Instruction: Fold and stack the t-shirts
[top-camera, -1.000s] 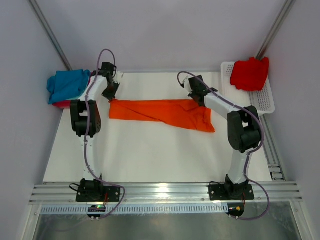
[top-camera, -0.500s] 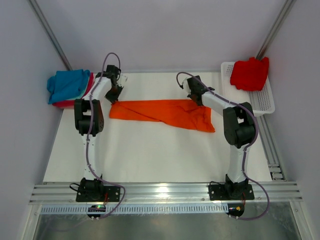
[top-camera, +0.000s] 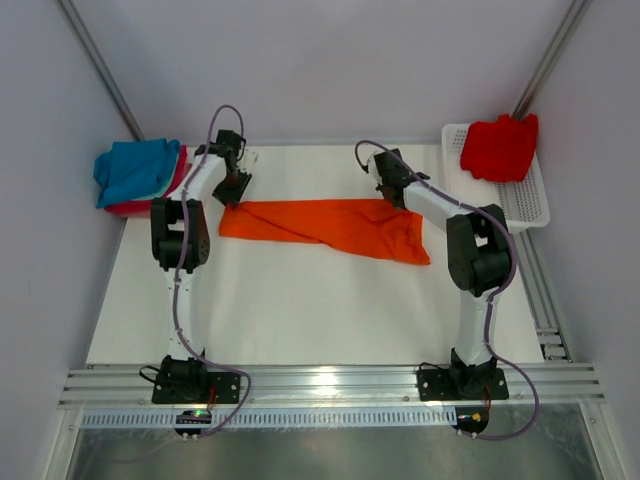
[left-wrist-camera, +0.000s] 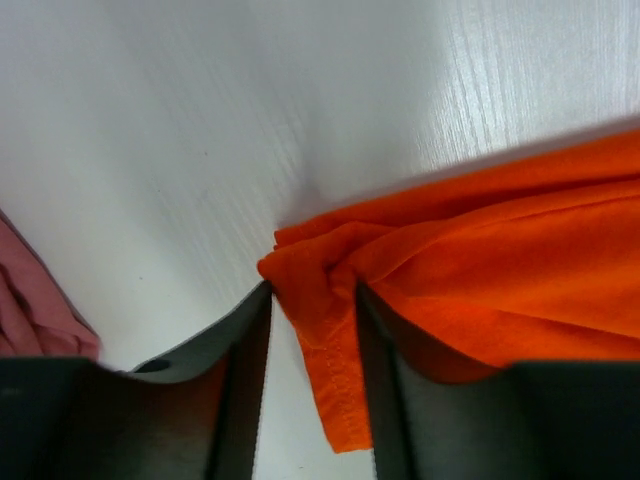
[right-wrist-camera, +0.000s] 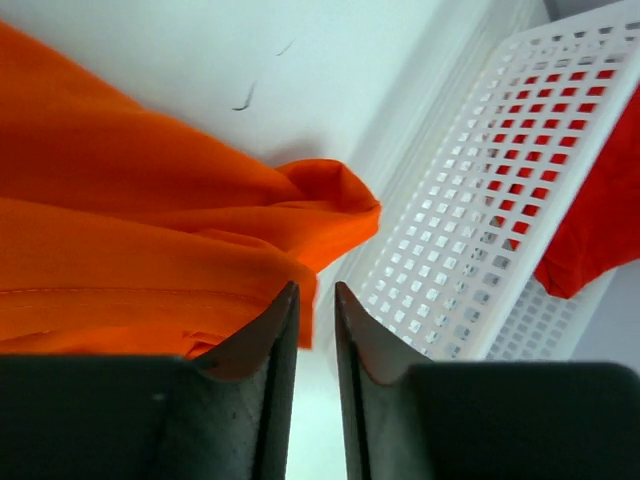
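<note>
The bright orange t-shirt (top-camera: 320, 225) lies folded into a long band across the back of the white table. My left gripper (top-camera: 235, 190) is at its left end. In the left wrist view its jaws (left-wrist-camera: 312, 295) stand slightly apart, with the shirt's hemmed corner (left-wrist-camera: 335, 370) loose between them and white table showing beside it. My right gripper (top-camera: 398, 200) is at the shirt's right end. There its jaws (right-wrist-camera: 316, 290) are parted by a narrow gap, and the orange cloth (right-wrist-camera: 150, 250) lies against the left finger.
A teal t-shirt (top-camera: 135, 168) sits on a pink one (top-camera: 128, 209) at the back left; pink cloth (left-wrist-camera: 30, 310) shows near my left gripper. A white mesh basket (top-camera: 530, 205) at the back right holds a red t-shirt (top-camera: 500, 148), close to my right gripper.
Both grippers were shut on the orange t-shirt's ends and now stand slightly apart. The left wrist has shifted a little right. The shirt has stayed in place.
</note>
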